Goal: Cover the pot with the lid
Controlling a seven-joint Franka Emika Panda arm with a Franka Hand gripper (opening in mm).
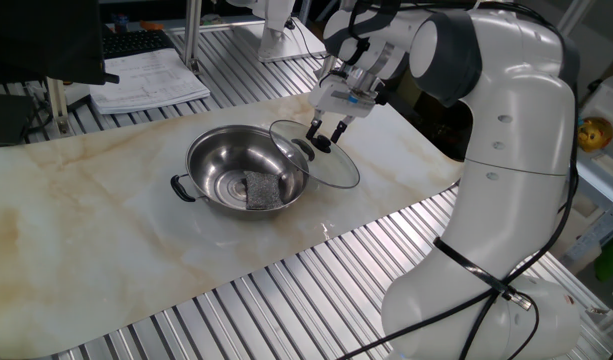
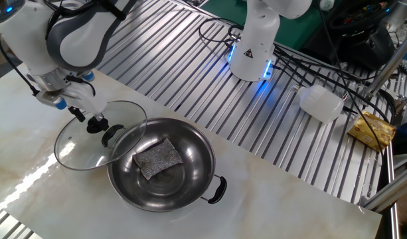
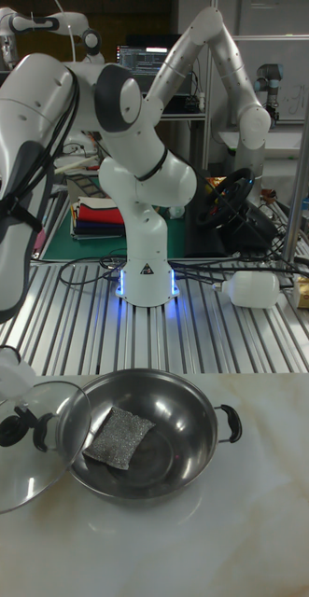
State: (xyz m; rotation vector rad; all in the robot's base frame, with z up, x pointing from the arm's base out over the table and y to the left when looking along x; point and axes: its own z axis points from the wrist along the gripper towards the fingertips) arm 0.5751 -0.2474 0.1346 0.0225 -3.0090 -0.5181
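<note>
The shiny steel pot (image 1: 226,160) (image 2: 190,174) (image 3: 177,410) stands mid-table on the marble sheet, uncovered. The glass lid (image 1: 338,166) (image 2: 80,147) (image 3: 28,466) leans tilted beside it, one edge up on the pot's rim by a black handle, the other edge on the table. Its black knob (image 1: 323,144) (image 2: 95,125) (image 3: 12,428) points up toward my gripper (image 1: 326,131) (image 2: 87,115). The gripper is open, its fingers spread just above and to either side of the knob, holding nothing.
A grey scouring pad (image 1: 256,189) (image 2: 157,158) (image 3: 117,435) lies inside the pot. Papers (image 1: 146,80) sit at the back left. A white light bulb and a yellow packet (image 2: 372,129) lie on the slatted metal bench beyond the marble sheet's edge.
</note>
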